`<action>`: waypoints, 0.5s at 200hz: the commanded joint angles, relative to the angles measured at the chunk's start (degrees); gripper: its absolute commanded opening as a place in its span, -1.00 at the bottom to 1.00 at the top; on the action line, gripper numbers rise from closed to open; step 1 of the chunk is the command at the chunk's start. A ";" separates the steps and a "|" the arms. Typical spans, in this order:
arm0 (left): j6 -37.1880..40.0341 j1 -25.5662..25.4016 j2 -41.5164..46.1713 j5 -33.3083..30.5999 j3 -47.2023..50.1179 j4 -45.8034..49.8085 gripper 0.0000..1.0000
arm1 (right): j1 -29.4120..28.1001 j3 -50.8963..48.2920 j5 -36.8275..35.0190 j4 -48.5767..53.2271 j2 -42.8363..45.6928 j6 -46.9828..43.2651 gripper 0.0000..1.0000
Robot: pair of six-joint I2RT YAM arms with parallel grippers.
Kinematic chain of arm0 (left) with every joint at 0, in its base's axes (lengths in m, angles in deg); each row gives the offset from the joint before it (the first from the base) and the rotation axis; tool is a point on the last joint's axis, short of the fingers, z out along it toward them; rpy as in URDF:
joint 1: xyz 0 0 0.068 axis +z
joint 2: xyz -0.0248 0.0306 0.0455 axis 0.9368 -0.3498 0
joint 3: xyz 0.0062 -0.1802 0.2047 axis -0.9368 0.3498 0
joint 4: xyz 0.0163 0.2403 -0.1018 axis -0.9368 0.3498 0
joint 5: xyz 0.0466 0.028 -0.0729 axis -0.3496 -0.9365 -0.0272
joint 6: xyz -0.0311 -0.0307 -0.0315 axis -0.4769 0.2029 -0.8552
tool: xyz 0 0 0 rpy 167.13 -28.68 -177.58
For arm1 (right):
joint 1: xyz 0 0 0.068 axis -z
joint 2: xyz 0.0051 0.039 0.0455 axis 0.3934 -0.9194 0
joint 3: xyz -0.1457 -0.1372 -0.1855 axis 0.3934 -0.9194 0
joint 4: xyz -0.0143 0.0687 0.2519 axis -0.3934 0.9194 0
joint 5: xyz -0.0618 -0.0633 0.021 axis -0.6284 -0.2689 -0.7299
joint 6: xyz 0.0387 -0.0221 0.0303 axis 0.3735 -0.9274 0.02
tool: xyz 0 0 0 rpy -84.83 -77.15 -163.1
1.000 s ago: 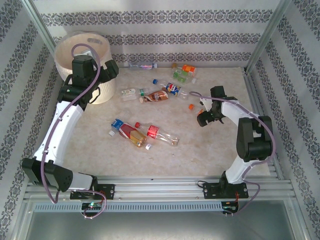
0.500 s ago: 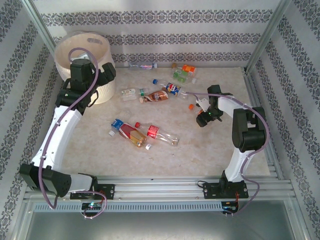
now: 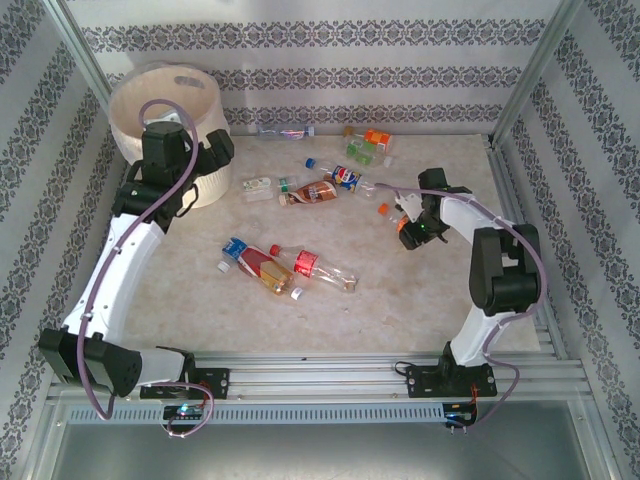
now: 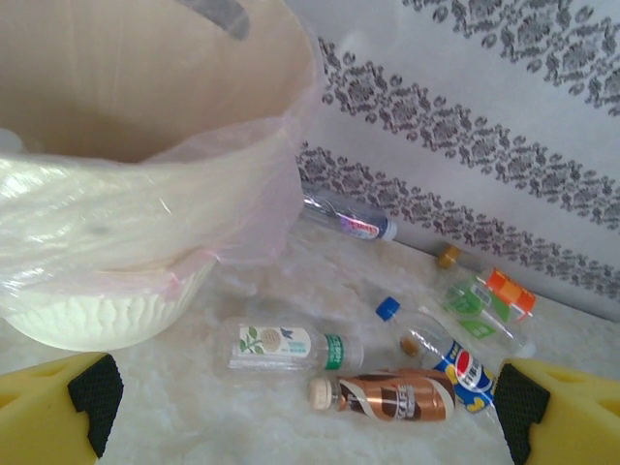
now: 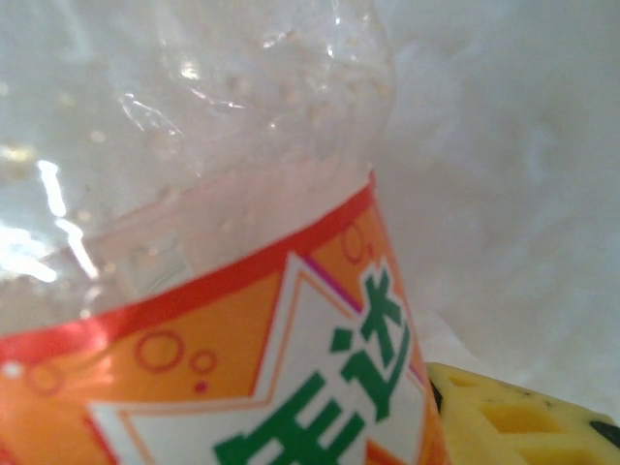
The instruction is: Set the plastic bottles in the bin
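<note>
1. Right gripper [image 3: 408,228] is pinching an orange-label bottle [image 5: 223,339] near the table's [image 3: 200,300] right edge.
2. Left gripper [image 4: 305,407] is hovering, spread wide, beside the far-left-corner bin [image 4: 87,320].
3. Other bottles [image 3: 262,262] are lying mid-table and along the far edge, so most of the work is remaining.

Bright, diffuse light, faint shadows; table [image 3: 430,290] right of the bin [image 3: 130,110] washes out; orange-labelled bottle [image 5: 194,242] blurred, glinting.
</note>
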 commanded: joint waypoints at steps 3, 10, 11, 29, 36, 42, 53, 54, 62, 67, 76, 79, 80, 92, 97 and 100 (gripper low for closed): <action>-0.63 -0.12 0.65 6.45 2.24 -5.43 0.99 | -2.00 -1.75 0.15 -6.09 5.80 5.12 -0.22; -0.88 -0.12 0.40 8.34 2.62 -6.52 0.99 | -2.70 -2.47 0.31 -7.78 7.08 6.33 -0.23; -0.90 -0.12 0.38 8.66 2.68 -6.69 0.99 | -2.81 -2.51 0.32 -7.99 7.28 6.42 -0.23; -1.23 -0.09 -0.47 13.76 3.52 -9.42 0.99 | -4.09 -3.02 2.70 -9.56 9.69 10.30 -0.28; -1.56 -0.07 -0.82 15.36 3.83 -10.22 0.99 | -4.61 -2.98 3.85 -9.81 10.52 11.72 -0.28; -1.84 -0.05 -1.18 16.75 4.04 -10.96 0.99 | -4.96 -3.03 4.46 -10.36 11.23 13.17 -0.29; -2.20 -0.10 -1.85 19.07 4.37 -12.21 0.99 | -5.35 -3.25 5.51 -11.84 12.46 16.74 -0.29; -2.26 -0.11 -1.93 19.26 4.39 -12.30 0.99 | -5.41 -3.21 5.69 -11.95 12.56 17.03 -0.29; -2.69 -0.09 -2.47 20.61 4.49 -13.00 0.99 | -5.70 -3.30 6.70 -13.09 13.36 19.82 -0.29; -2.96 -0.17 -2.86 21.55 4.55 -13.57 0.99 | -5.89 -3.34 7.25 -13.79 13.87 21.68 -0.29; -3.57 -0.19 -3.38 23.45 4.89 -14.74 0.99 | -6.29 -3.43 8.46 -15.17 14.57 24.77 -0.29; -3.81 -0.14 -3.56 24.00 5.00 -15.08 0.99 | -6.48 -3.54 8.70 -15.92 14.90 26.13 -0.29; -3.86 -0.13 -3.66 24.19 5.06 -15.28 0.99 | -6.54 -3.62 8.78 -16.15 14.97 26.60 -0.29; -4.86 -0.43 -4.18 25.54 5.67 -16.86 0.99 | -8.06 -4.82 10.14 -19.96 16.24 32.09 -0.33; -5.39 -0.59 -4.40 25.89 6.09 -17.61 0.99 | -8.67 -5.52 11.36 -21.59 16.57 34.22 -0.33; -5.72 -0.63 -4.65 26.09 6.27 -18.05 0.99 | -9.16 -5.98 12.23 -22.54 16.83 35.08 -0.34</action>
